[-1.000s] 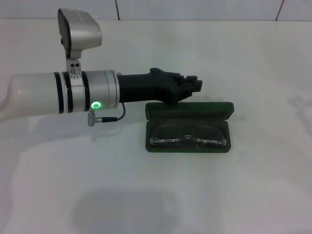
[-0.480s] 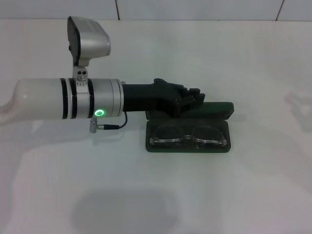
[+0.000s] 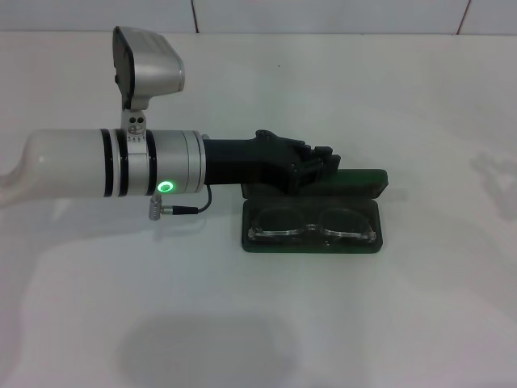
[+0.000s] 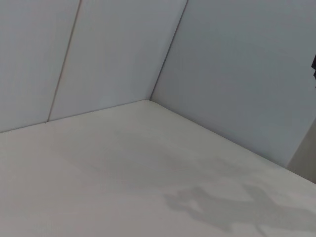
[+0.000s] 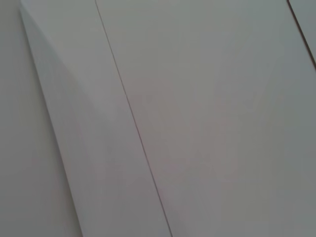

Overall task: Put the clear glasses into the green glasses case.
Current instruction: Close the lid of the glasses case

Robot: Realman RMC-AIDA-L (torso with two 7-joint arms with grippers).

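Head view, read from left to right. A smooth white cylindrical left arm with black rings, a lit green indicator and a boxy grey wrist camera reaches in horizontally over a matte white table. At its end sits the black, angular left gripper, positioned over the left part of the raised lid of the green glasses case; whether its fingers are spread or pressed together cannot be told, nor whether they touch the lid. The case is a dark green oblong shell with rounded corners, lying open near the middle of the table, its lid standing along the far edge behind the tray. The clear glasses lie inside the tray, colourless and glossy, both lenses facing up and the frame spanning almost the full width. The wrist views show only pale, flat panels and table surface.
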